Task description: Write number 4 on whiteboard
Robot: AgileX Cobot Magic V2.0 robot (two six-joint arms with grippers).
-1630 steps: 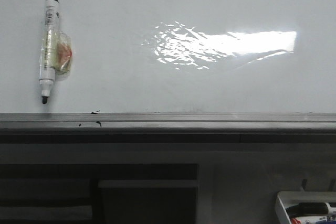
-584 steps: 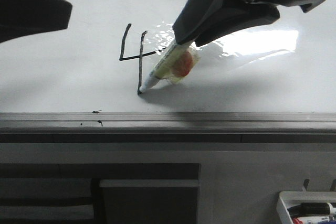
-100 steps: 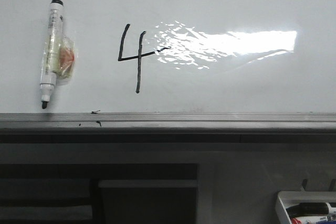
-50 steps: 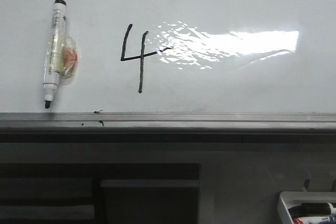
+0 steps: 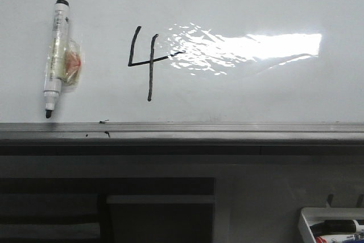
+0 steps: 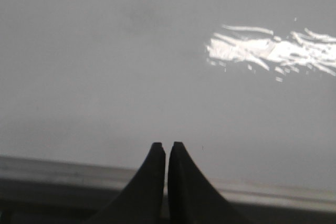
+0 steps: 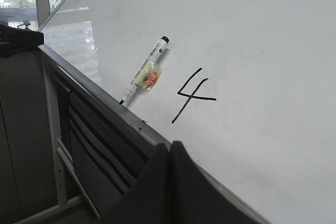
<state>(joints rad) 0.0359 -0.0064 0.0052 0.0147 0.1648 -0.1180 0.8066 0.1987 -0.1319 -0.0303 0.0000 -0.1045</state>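
The whiteboard fills the upper front view, with a glare patch and a grey ledge along its lower edge. A black open-topped number 4 is drawn left of the glare; it also shows in the right wrist view. A white marker with a black tip pointing down rests on the board at the far left, also in the right wrist view. My left gripper is shut and empty over the ledge. My right gripper is shut and empty, back from the board. Neither gripper shows in the front view.
Small black ink specks lie on the ledge below the marker. A white tray with spare markers sits at the lower right. Dark shelves lie under the ledge.
Compared with 5.8 s ago, the right arm has left the board and the marker is back at the far left, with the 4 drawn. Over the last second only the view shook slightly.
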